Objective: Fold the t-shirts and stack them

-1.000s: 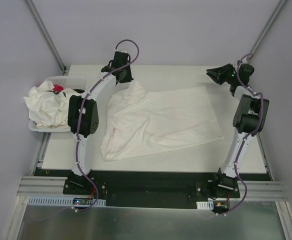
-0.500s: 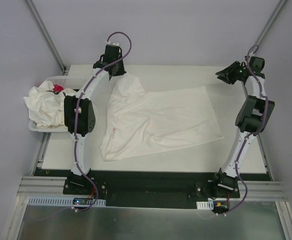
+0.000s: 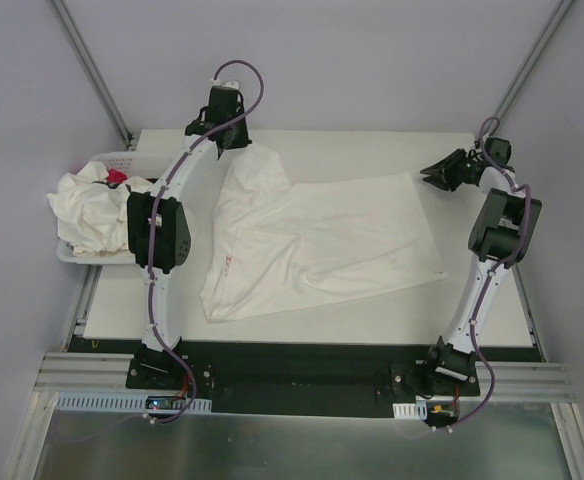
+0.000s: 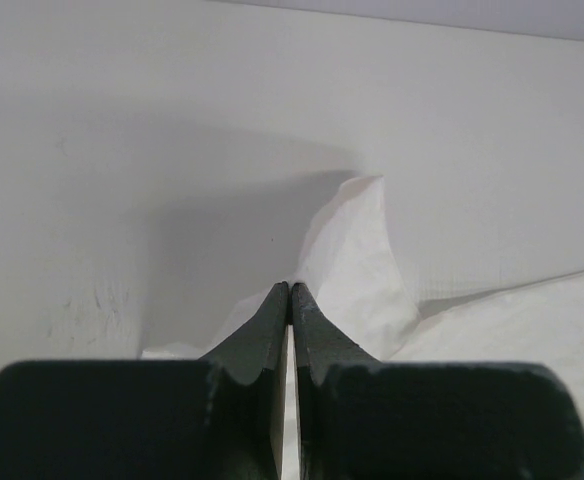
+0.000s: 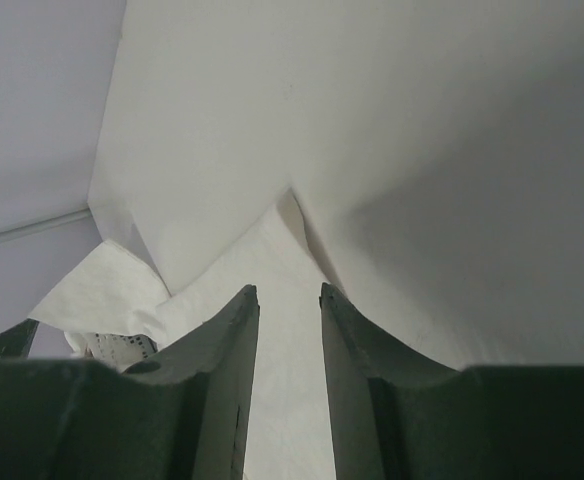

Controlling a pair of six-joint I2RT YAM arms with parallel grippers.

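Observation:
One off-white t-shirt point(image 3: 317, 240) lies spread and wrinkled across the middle of the table. Its far left corner is drawn up to a peak at my left gripper point(image 3: 238, 141), which is shut on that corner. In the left wrist view the closed fingertips point(image 4: 290, 287) pinch the fabric point(image 4: 357, 255). My right gripper point(image 3: 430, 172) stands open just beside the shirt's far right corner. In the right wrist view its jaws point(image 5: 289, 292) are apart, with the cloth point(image 5: 282, 250) lying below them. More t-shirts point(image 3: 90, 212) are heaped at the left.
A white perforated basket point(image 3: 122, 158) stands at the table's left edge under the heap of shirts, with a small red packet point(image 3: 117, 177) on top. The back wall rises close behind both grippers.
My right gripper opened a little wider and came down toward the shirt's far right corner. The left gripper pulled the shirt's corner toward the back.

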